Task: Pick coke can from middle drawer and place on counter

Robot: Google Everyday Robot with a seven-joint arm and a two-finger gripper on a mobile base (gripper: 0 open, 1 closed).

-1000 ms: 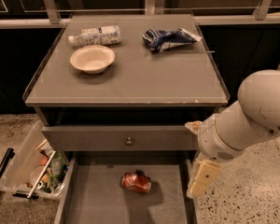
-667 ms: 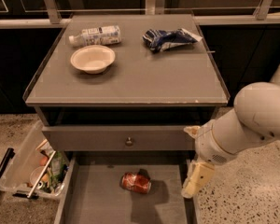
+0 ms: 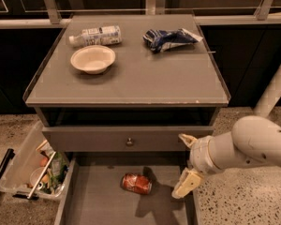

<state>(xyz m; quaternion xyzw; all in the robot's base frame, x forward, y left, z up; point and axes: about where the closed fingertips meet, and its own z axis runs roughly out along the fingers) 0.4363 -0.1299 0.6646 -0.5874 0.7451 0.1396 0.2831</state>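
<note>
The middle drawer (image 3: 96, 203) stands pulled out at 6 o'clock below the counter (image 3: 145, 81), exposing the coke can (image 3: 136, 183), which lies on its side on the drawer floor. The hand (image 3: 186, 162), at 3 o'clock of the can over the drawer's right wall, is spread wide and grasps nothing, a posture suited to an approach. A bowl (image 3: 92, 59), bottle (image 3: 96, 35) and snack bag (image 3: 171, 38) occupy the counter's far part, 10 to 1 o'clock; its near half looks the likely placing ground.
</note>
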